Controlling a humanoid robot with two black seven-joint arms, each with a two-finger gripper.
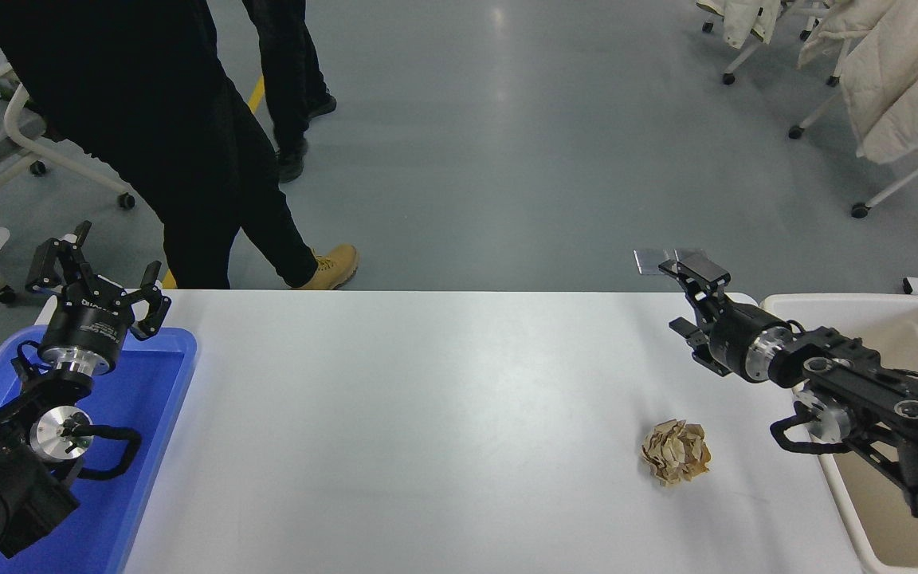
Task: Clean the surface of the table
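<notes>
1. Head view: the wide, smooth matte white bench [427,414] fills the lower frame, with one piece of litter on it, a crumpled tan paper ball [676,452], lying right of centre on bare surface.
2. Right claw [686,299] hangs above the far right part of the bench, beyond the ball and well apart from it; its fingers are spread and hold nothing.
3. Cream-white rectangular plastic bin [794,301] sits at the bench's right end. Judgement: it is placed there as the drop point, a short carry from the ball.
4. Left claw [96,275] is parked over the far end of a blue plastic tray [148,414] at lower left, fingers splayed, empty.
5. Person in black trousers and tan boots [212,159] walks past the far side; upper body is cut off by the frame.
6. Hidden: the bin's floor is largely covered by the right arm, so contents unknown. The tray's near part is masked by the left arm.
</notes>
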